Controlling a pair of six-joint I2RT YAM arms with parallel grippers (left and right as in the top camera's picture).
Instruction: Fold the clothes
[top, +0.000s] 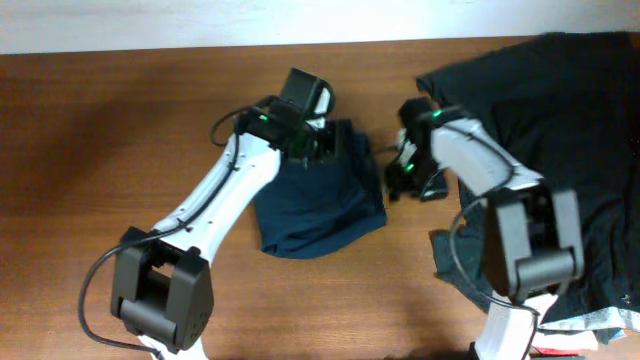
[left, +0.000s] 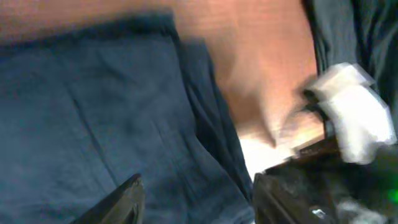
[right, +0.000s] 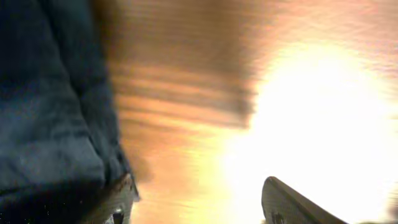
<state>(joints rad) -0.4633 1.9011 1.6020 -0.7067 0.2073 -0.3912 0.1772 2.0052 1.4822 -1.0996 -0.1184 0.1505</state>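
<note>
The navy blue garment (top: 320, 205) lies folded in the middle of the wooden table. It covers much of the left wrist view (left: 93, 124) and shows at the left of the right wrist view (right: 43, 112). My left gripper (top: 325, 140) hovers over its far edge, open and empty (left: 196, 199). My right gripper (top: 395, 178) is just beyond the garment's right edge, open and empty over bare wood (right: 196, 199). The charcoal-black T-shirt (top: 560, 120) lies spread at the table's right side.
The wooden table (top: 100, 150) is bare on its left half. The black T-shirt's hem reaches the front right, where some white and red items (top: 590, 325) lie at the table's edge. A white wall runs along the back.
</note>
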